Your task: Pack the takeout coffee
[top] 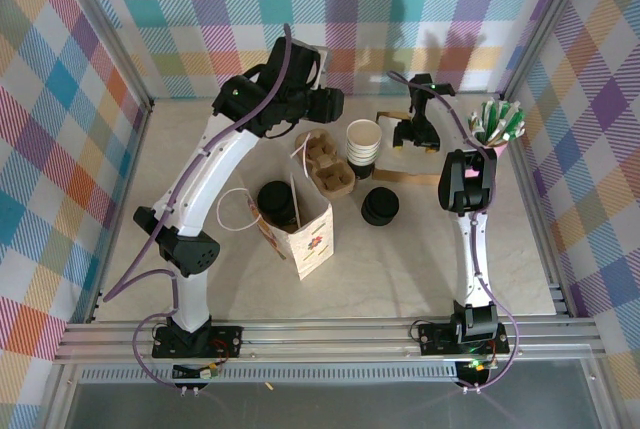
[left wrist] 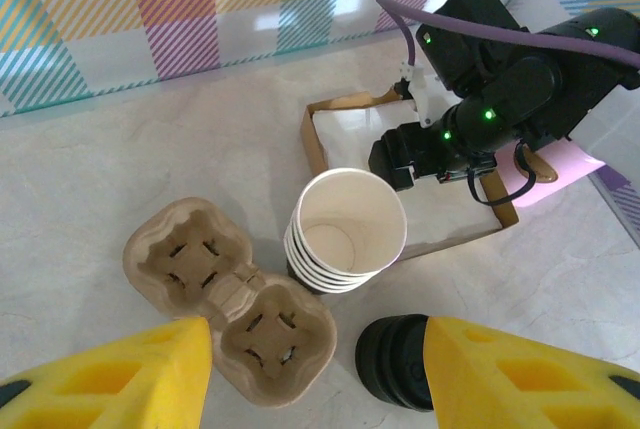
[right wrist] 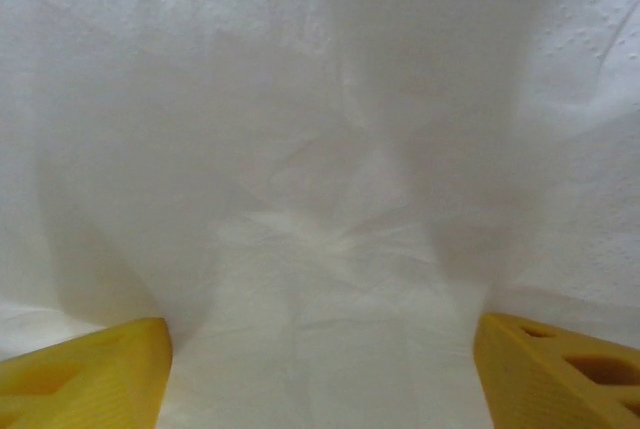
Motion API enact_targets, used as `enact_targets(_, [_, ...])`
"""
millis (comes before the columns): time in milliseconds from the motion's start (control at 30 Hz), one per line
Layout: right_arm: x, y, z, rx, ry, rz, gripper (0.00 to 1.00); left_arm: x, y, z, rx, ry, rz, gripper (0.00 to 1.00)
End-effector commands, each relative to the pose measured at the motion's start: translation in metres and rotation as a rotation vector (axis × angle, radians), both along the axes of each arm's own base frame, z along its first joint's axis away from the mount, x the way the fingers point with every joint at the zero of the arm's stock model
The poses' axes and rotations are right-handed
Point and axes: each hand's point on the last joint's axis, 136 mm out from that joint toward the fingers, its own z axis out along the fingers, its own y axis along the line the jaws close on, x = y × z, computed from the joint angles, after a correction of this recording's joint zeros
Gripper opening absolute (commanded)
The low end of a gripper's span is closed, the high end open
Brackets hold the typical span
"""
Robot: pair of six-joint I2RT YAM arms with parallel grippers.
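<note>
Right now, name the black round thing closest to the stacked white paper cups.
The low stack of loose black plastic lids, beside those cups; the black-lidded coffee cup stands farther off, in the white paper bag.

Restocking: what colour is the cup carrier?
The cup carrier is light brown; clearest from left wrist.

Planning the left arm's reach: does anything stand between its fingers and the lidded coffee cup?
The cardboard cup carrier lies between the left gripper and the takeout coffee, which seems to sit inside the open paper bag.
</note>
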Motion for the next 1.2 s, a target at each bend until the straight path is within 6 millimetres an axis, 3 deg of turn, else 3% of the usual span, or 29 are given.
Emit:
enact_targets(0, [-0.009, -0.003, -0.012, -0.039, 0.055, 0.003, 0.79, -0.007, 0.016, 0.019, -0.003, -0.040, 0.014, 0.58])
enact_targets(67, [-0.014, -0.001, -0.021, -0.024, 0.086, -0.001, 0.73, -0.007, 0.016, 0.021, -0.002, -0.046, 0.011, 0.58])
enact_targets(133, [-0.017, 0.002, -0.024, -0.003, 0.101, -0.005, 0.59, -0.008, 0.017, 0.021, 0.003, -0.048, 0.013, 0.58])
enact_targets(267, [-0.015, 0.006, -0.018, 0.021, 0.078, -0.009, 0.29, -0.009, 0.018, 0.020, 0.010, -0.044, 0.009, 0.58])
enact_targets(367, [-0.010, 0.007, -0.009, 0.026, 0.050, -0.003, 0.18, -0.010, 0.019, 0.020, 0.014, -0.044, 0.008, 0.58])
enact_targets(467, [-0.007, 0.006, 0.003, 0.018, 0.025, 0.002, 0.21, -0.011, 0.020, 0.020, 0.009, -0.044, 0.011, 0.58])
enact_targets(533, [-0.006, 0.004, 0.009, 0.007, 0.015, 0.007, 0.32, -0.011, 0.020, 0.021, 0.004, -0.046, 0.015, 0.58])
enact_targets(600, [-0.005, 0.002, 0.015, -0.003, 0.007, 0.012, 0.35, -0.012, 0.021, 0.020, 0.000, -0.045, 0.016, 0.58])
enact_targets(800, [-0.005, 0.004, 0.018, 0.005, 0.004, 0.028, 0.14, -0.015, 0.023, 0.019, -0.010, -0.041, 0.024, 0.58])
enact_targets(967, [-0.004, 0.004, 0.025, 0.009, -0.013, 0.016, 0.17, -0.015, 0.024, 0.023, -0.014, -0.048, 0.027, 0.58])
enact_targets(1167, [0.000, 0.004, 0.047, 0.006, -0.062, 0.029, 0.13, -0.015, 0.024, 0.024, -0.023, -0.048, 0.032, 0.58])
